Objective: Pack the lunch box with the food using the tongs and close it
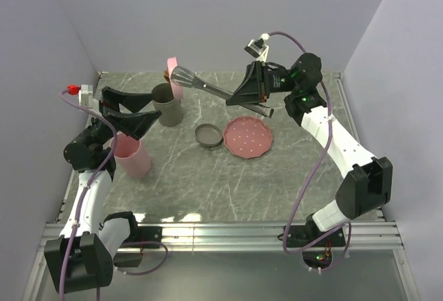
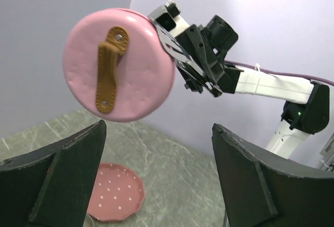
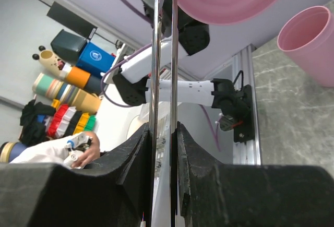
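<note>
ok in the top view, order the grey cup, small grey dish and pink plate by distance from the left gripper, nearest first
1. grey cup, just off the left gripper fingertips, toward the back.
2. small grey dish, mid-table, further right.
3. pink plate, right of the dish, farthest.

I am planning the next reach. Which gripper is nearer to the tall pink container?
Left. The left gripper is open just behind the pink container. The right gripper, shut on the tongs, is far off to the right, behind the pink plate.

A pink dotted plate [image 1: 248,137] lies on the grey marbled table [image 1: 208,183].
</note>
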Action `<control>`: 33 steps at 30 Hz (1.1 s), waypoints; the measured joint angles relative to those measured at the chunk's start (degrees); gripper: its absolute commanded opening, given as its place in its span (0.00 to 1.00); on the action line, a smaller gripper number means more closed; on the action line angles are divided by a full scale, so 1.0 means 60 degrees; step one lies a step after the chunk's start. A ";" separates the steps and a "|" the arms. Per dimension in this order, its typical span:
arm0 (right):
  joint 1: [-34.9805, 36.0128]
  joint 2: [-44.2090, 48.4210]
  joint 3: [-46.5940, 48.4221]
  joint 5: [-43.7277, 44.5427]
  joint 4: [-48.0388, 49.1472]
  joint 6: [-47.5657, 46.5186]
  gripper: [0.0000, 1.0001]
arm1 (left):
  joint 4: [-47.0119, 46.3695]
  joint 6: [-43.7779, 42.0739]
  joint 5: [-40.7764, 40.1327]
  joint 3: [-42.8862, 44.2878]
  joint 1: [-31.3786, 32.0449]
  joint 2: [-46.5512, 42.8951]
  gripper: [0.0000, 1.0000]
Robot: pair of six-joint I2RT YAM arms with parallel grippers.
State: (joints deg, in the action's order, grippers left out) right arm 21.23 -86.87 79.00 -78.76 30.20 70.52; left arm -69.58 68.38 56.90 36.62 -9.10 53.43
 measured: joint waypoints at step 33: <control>0.1064 0.0321 0.0302 -0.0721 -0.1672 -0.1628 0.00 | -0.0852 0.0047 0.0437 0.0900 0.0659 0.1191 0.16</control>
State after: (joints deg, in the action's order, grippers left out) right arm 27.62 -84.95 80.82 -83.09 20.16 60.75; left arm -74.70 68.66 59.53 42.02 -5.15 60.58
